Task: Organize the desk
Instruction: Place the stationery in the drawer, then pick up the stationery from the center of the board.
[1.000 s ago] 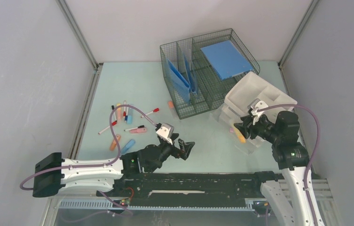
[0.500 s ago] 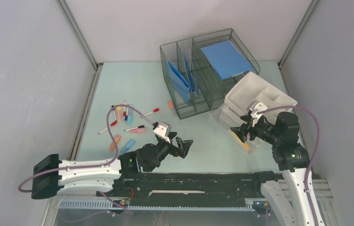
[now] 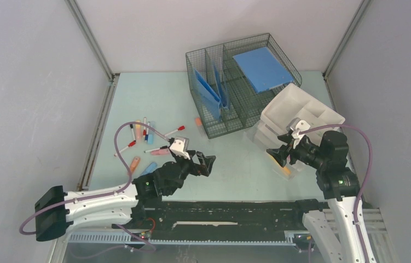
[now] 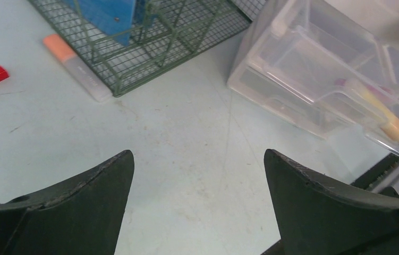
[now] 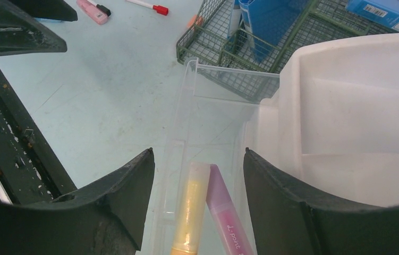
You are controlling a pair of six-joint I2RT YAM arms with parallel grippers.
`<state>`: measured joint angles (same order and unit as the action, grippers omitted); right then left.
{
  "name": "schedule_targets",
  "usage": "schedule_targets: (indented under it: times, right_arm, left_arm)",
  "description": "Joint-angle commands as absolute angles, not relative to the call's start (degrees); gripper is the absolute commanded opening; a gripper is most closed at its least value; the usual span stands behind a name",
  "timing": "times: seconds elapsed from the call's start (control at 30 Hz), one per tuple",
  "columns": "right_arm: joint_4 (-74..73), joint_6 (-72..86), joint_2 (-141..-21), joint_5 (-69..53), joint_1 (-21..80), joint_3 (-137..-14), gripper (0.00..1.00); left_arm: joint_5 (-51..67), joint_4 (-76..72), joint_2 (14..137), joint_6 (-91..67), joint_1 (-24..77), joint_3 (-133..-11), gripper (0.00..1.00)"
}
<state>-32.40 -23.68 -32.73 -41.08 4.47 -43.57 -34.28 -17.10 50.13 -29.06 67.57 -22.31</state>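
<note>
The pale mint-green desk (image 3: 137, 98) carries scattered pens and highlighters (image 3: 145, 131) at its left. My left gripper (image 3: 206, 163) (image 4: 198, 154) hovers open over bare desk near the middle, with nothing between its fingers. Over the pulled-out clear drawer (image 5: 186, 127) at the right, my right gripper (image 3: 275, 155) (image 5: 198, 151) is open. An orange highlighter (image 5: 189, 212) and a pink highlighter (image 5: 228, 218) lie side by side in that drawer below the jaws, which do not grip them.
A green wire basket (image 3: 230, 123) stands at the back with blue folders (image 3: 208, 90) and a blue notebook (image 3: 260, 68). The white and clear drawer unit (image 3: 301, 109) sits at the right. An orange highlighter (image 4: 75, 66) lies by the basket's front corner.
My right gripper's jaws have widened and the orange highlighter now lies loose in the drawer. The left arm has swung left and back, towards the scattered pens.
</note>
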Motion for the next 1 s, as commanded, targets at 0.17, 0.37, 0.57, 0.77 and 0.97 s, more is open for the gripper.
schedule_targets:
  times: [0.17, 0.37, 0.57, 0.77, 0.97]
  right_arm:
    - [-32.0, -23.4, -32.3, -41.8, 4.2, -44.9, 0.7]
    - [-32.1, -23.5, -32.1, -41.7, 4.2, -44.9, 0.7]
    - [-32.1, -23.6, -31.8, -41.5, 4.3, -44.9, 0.7]
    - [-32.1, -23.7, -31.5, -41.4, 4.4, -44.9, 0.7]
    - [-32.1, -23.8, -31.2, -41.3, 4.5, -44.9, 0.7]
  left_arm:
    - [-24.2, -16.6, 50.7, -38.7, 54.5, -20.9, 1.0]
    - [-14.6, -13.5, 61.0, -48.6, 40.8, -25.4, 0.95]
    - [-21.2, 8.6, 77.8, -51.9, 39.4, -45.6, 0.62]
    - [-18.2, 18.1, 94.1, -50.9, 36.3, -60.4, 0.4]
    - [-14.3, 17.7, 101.9, -50.8, 33.6, -65.0, 0.36]
